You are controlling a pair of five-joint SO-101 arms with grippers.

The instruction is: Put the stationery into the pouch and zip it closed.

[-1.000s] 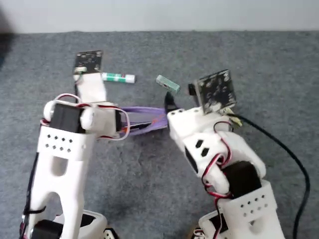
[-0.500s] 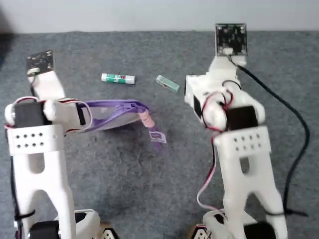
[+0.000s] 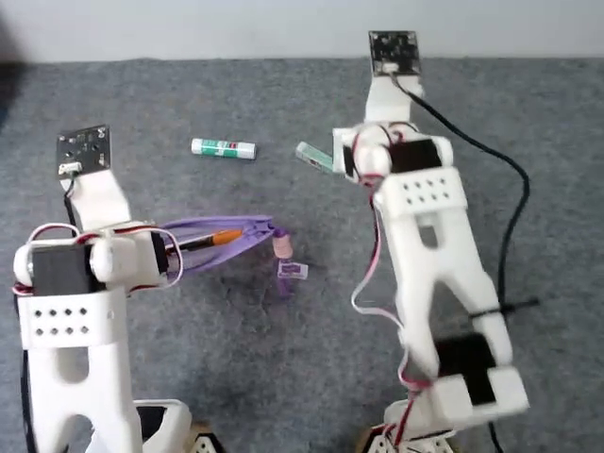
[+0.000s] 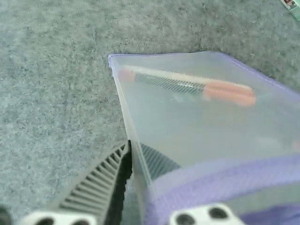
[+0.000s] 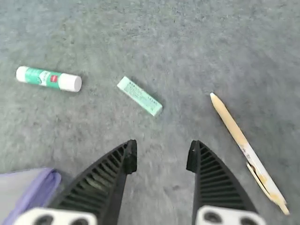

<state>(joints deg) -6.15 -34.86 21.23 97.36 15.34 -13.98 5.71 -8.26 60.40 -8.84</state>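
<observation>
The pouch (image 4: pixel 197 140) is clamped by the left gripper (image 4: pixel 128 152); the right gripper (image 5: pixel 161 154) is spread open. Overhead, the eraser (image 3: pixel 310 155), three o'clock of the glue stick (image 3: pixel 224 148), is half covered.

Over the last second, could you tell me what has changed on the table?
The right claw drew away from the pouch to the far side and hangs open by the eraser. The left claw, shut on the pouch, pulled it toward its own side. The glue stick and eraser stayed put.
</observation>
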